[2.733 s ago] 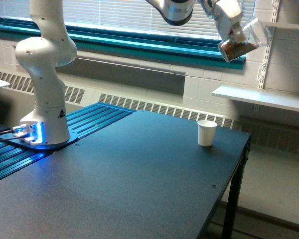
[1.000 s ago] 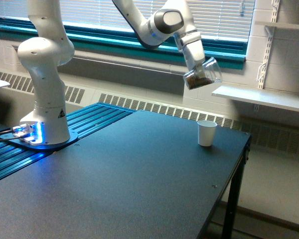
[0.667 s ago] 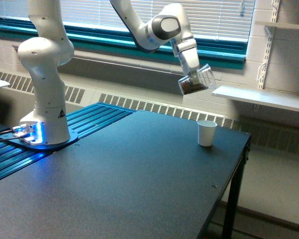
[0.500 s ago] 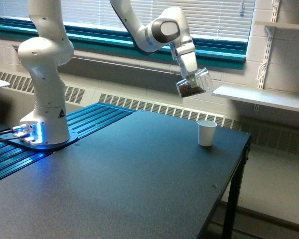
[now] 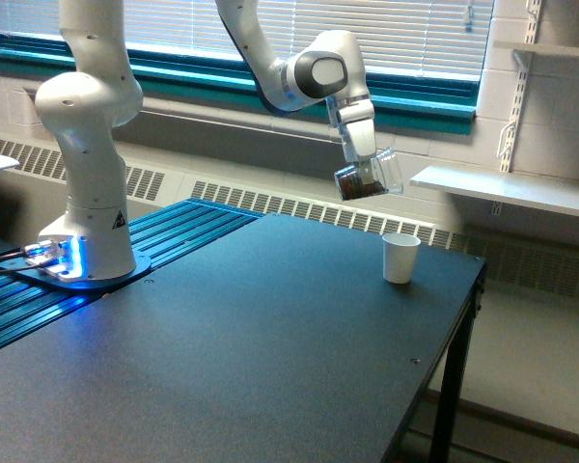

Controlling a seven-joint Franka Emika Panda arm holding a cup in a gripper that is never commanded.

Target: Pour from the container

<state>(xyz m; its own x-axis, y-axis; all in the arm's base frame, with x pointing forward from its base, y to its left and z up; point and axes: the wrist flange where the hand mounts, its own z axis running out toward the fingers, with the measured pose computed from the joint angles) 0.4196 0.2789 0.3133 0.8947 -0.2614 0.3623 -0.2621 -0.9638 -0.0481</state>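
Over the last few seconds the arm has swung down and toward the exterior view's left, bringing the pincer [image 5: 364, 166] closed on the clear container [image 5: 369, 178] from high near the window to a spot above the tabletop [image 5: 270, 328]. The container, tilted with brown granules pooled at its low end, hangs above and left of the white paper cup [image 5: 399, 258], well apart. Pouring has probably not begun; the approach seems nearly finished.
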